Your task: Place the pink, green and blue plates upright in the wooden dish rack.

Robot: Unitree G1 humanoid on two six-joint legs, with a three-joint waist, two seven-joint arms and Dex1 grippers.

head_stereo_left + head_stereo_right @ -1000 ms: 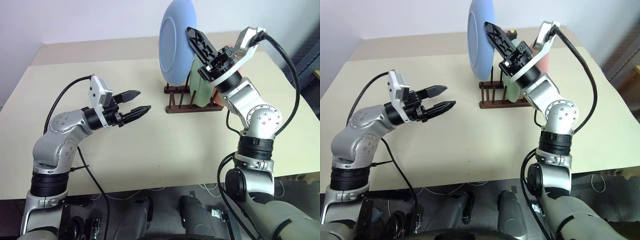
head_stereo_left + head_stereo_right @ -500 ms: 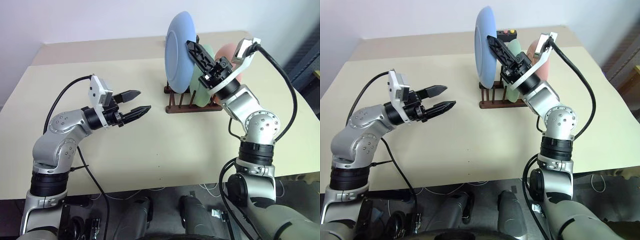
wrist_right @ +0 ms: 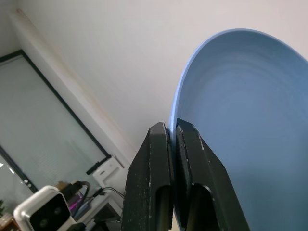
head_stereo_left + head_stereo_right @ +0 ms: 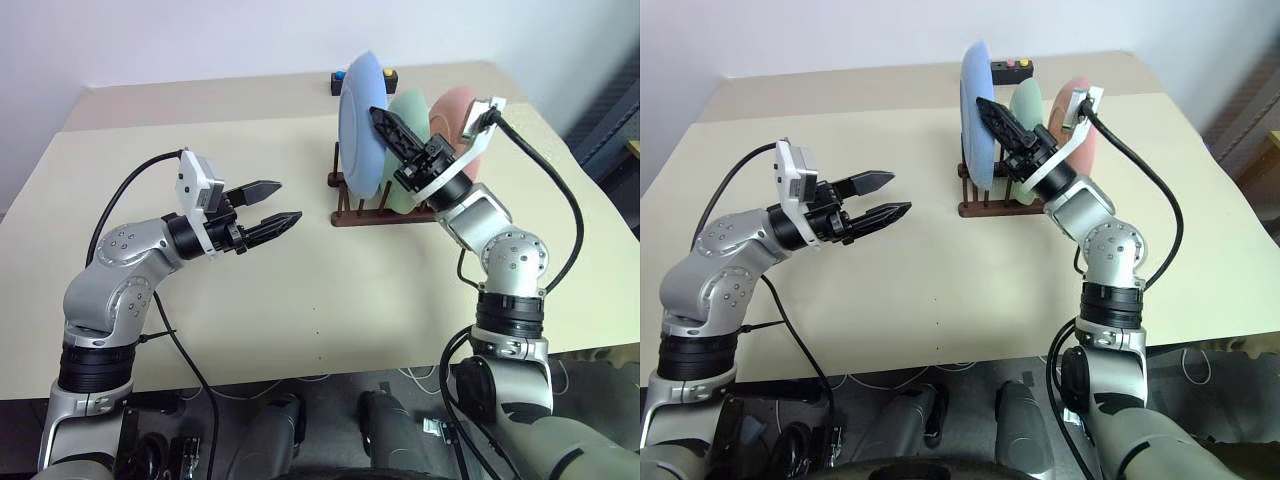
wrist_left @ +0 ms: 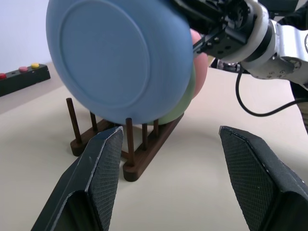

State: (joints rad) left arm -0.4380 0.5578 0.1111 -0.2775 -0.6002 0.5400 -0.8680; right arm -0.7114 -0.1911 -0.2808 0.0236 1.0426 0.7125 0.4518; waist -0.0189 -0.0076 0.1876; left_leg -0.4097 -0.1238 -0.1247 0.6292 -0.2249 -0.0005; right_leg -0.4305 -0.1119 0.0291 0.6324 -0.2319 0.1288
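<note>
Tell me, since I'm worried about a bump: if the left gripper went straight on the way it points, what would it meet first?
Probably the wooden dish rack and the lower edge of the blue plate, which the right gripper holds over it. The left gripper stands open, aimed at them across bare table; depth is hard to judge.

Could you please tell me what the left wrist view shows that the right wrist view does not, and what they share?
Left wrist alone: the wooden dish rack with its pegs, the green plate and pink plate behind the blue one, a black box with coloured buttons, and the open left gripper.
Right wrist alone: the right gripper pinching the rim, fingers shut.
Both: the blue plate.
</note>
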